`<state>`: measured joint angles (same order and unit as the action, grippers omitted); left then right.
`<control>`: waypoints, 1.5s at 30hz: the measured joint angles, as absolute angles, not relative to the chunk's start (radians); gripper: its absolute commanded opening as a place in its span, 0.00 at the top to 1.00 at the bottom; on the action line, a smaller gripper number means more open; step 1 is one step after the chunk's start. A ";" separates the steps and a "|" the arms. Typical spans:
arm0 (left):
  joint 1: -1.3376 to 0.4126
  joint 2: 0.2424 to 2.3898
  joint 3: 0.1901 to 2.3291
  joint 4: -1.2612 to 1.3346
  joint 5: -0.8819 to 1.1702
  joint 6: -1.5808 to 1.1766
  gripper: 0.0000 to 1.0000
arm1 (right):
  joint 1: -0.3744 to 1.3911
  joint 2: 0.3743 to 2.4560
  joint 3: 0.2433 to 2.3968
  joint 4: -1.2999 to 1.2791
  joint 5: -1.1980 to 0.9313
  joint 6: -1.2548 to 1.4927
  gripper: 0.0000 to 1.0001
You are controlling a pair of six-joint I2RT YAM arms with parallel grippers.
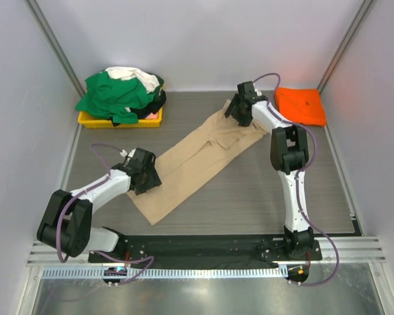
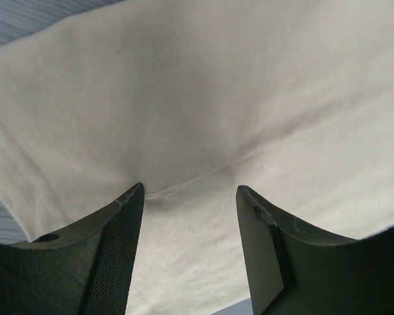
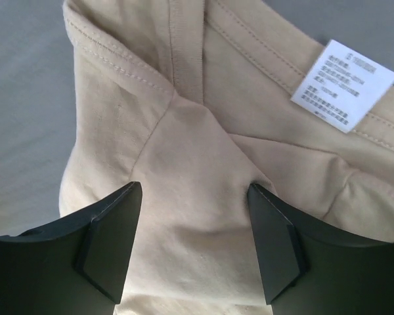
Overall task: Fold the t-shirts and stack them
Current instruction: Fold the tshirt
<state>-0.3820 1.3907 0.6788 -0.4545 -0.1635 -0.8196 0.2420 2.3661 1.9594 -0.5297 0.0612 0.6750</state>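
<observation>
A tan t-shirt (image 1: pixel 197 157), folded into a long strip, lies diagonally across the table. My left gripper (image 1: pixel 148 178) is down on its near-left end. In the left wrist view that gripper (image 2: pixel 189 190) stands open, fingertips (image 2: pixel 132 197) pressing into the tan cloth (image 2: pixel 197 98), which puckers between them. My right gripper (image 1: pixel 238 110) is at the far collar end. It (image 3: pixel 194 187) is open too, tips on the cloth (image 3: pixel 190 138) just below the collar seam (image 3: pixel 184 46) and a white label (image 3: pixel 345 85). A folded orange t-shirt (image 1: pixel 301 105) lies at the back right.
A yellow tray (image 1: pixel 92 120) at the back left holds a heap of green (image 1: pixel 115 95), white (image 1: pixel 128 72) and black (image 1: pixel 154 105) t-shirts. Walls close in the table on three sides. The arm bases stand on a black plate (image 1: pixel 203 246) at the near edge.
</observation>
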 measured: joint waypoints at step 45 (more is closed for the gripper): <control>-1.179 1.265 0.995 -0.661 -0.135 -1.235 0.36 | 0.216 2.329 2.028 -0.383 -0.250 0.607 0.00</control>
